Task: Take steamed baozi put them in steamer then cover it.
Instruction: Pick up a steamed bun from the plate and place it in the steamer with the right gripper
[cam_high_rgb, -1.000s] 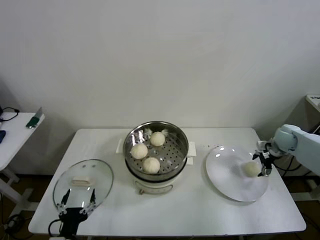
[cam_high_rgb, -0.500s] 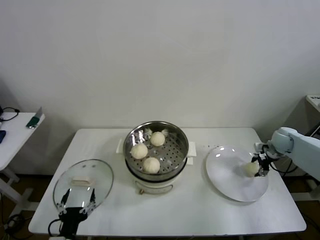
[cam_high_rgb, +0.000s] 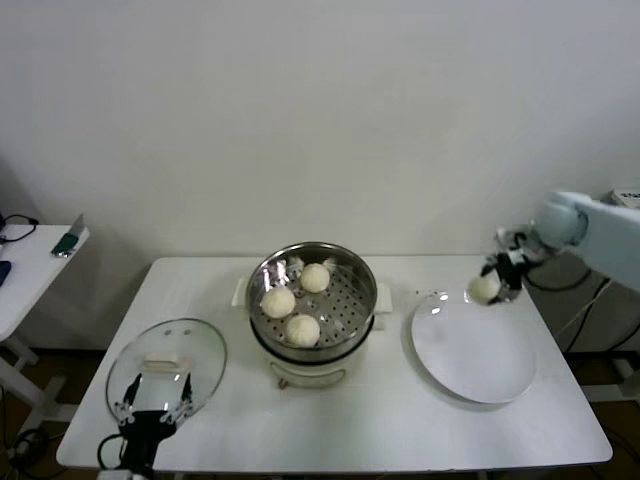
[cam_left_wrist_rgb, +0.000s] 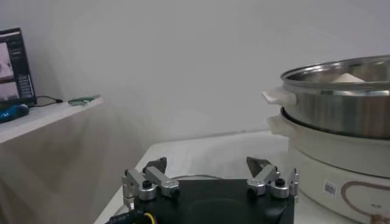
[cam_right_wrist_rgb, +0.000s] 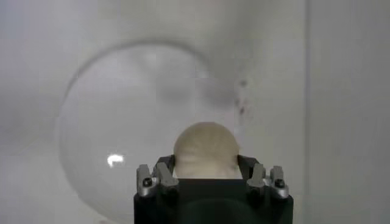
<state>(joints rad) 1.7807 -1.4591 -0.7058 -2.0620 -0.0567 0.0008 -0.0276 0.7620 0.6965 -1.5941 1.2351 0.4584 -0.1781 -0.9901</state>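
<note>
Three cream baozi (cam_high_rgb: 279, 301) (cam_high_rgb: 315, 277) (cam_high_rgb: 302, 329) lie in the steel steamer (cam_high_rgb: 352, 296) on its white pot base at the table's middle. My right gripper (cam_high_rgb: 493, 283) is shut on the fourth baozi (cam_high_rgb: 484, 289) and holds it in the air above the far edge of the white plate (cam_high_rgb: 475, 355); the right wrist view shows this baozi (cam_right_wrist_rgb: 205, 150) between the jaws. The glass cover (cam_high_rgb: 166, 366) with its beige handle lies flat at the table's left front. My left gripper (cam_high_rgb: 151, 415) is open and empty at the cover's near edge; it also shows in the left wrist view (cam_left_wrist_rgb: 208, 176).
A side table (cam_high_rgb: 30, 270) with a green item stands at the far left. The steamer's wall (cam_left_wrist_rgb: 341, 103) rises close beside the left gripper. The white plate below the right gripper is bare.
My right gripper has lifted the last baozi off the plate and carried it up and toward the plate's far edge. The left arm has not moved.
</note>
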